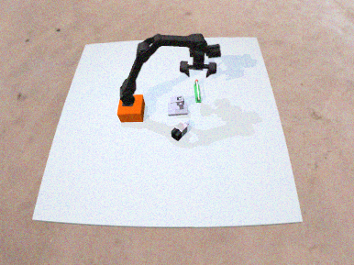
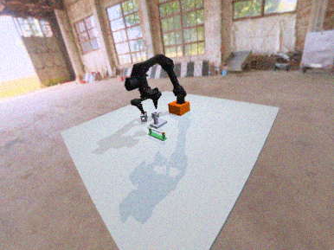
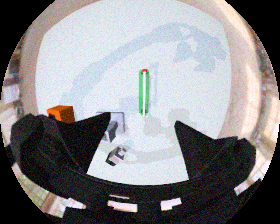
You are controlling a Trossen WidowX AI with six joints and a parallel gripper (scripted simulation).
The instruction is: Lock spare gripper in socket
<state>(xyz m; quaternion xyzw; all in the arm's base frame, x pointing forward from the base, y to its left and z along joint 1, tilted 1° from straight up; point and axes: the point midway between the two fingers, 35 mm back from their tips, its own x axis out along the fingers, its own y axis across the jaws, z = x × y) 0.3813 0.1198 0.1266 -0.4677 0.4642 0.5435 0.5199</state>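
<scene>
The lock pin (image 1: 196, 81) (image 2: 163, 133) (image 3: 144, 92), white with a red head, lies lengthwise along the top of the green cradle (image 1: 198, 101) (image 2: 157, 136) (image 3: 141, 100). My gripper (image 1: 198, 75) (image 2: 150, 110) (image 3: 144, 119) is open and empty, raised above the table near the cradle. The grey mount (image 1: 178, 113) (image 2: 159, 124) (image 3: 120, 122) stands beside the cradle, its raised socket without a pin or a spare gripper. The spare gripper (image 1: 179, 131) (image 2: 144, 118) (image 3: 116, 156), a small block with dark and pale parts, sits apart from the mount. Its spigot is too small to make out.
The arm's orange base block (image 1: 131, 110) (image 2: 179, 108) (image 3: 61, 113) stands on the same white mat (image 1: 160, 182) (image 2: 216, 155) (image 3: 100, 50), on the far side of the mount from the cradle. The arm arches high over the mat and casts shadows on it.
</scene>
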